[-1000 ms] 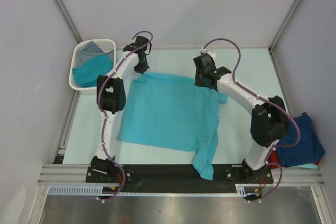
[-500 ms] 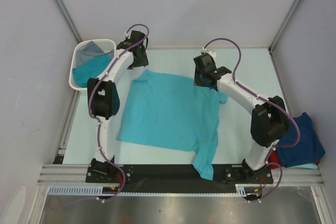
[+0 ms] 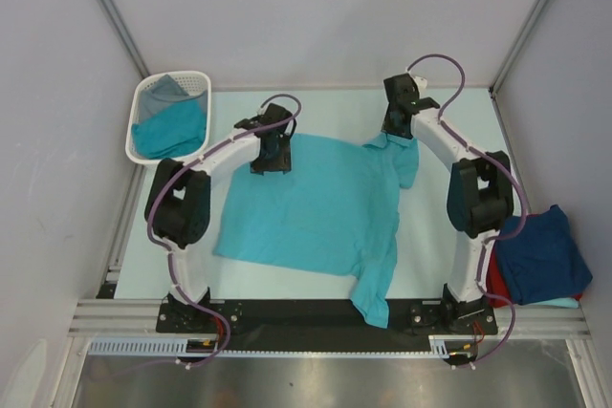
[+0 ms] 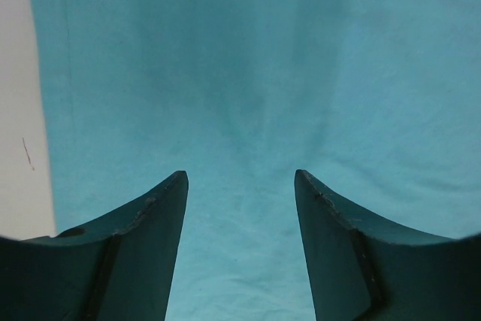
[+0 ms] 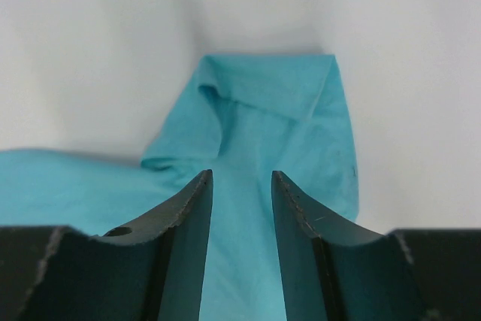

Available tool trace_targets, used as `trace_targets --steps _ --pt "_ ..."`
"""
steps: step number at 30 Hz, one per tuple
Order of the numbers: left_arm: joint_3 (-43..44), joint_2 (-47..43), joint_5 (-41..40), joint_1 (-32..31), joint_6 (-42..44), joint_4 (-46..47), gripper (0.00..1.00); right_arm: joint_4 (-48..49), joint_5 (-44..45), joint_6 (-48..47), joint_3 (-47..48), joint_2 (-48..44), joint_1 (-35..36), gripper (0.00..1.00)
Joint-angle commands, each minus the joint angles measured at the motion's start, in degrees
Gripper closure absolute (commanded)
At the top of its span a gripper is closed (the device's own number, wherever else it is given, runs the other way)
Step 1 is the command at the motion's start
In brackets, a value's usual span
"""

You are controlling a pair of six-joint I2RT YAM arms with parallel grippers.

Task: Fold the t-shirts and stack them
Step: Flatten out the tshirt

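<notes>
Pale counter (image 3: 335,107) carries the teal t-shirt (image 3: 306,207) flat; left end effector (image 4: 240,178) gapes wide over its body, right end effector (image 5: 240,177), narrowly parted, hangs over its far sleeve (image 5: 278,103).

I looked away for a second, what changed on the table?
The left pincer, shut before at the teal shirt's far-left corner, moved toward the near side, now open above the cloth. The right pincer moved farther out and right, over the sleeve. The shirt's body, basket and navy pile stayed put.
</notes>
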Motion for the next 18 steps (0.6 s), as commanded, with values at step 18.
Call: trace_targets --steps 18 --pt "-9.69 -10.15 2.34 -4.41 -2.0 2.83 0.36 -6.73 -0.08 1.27 15.32 15.89 -6.24 0.57"
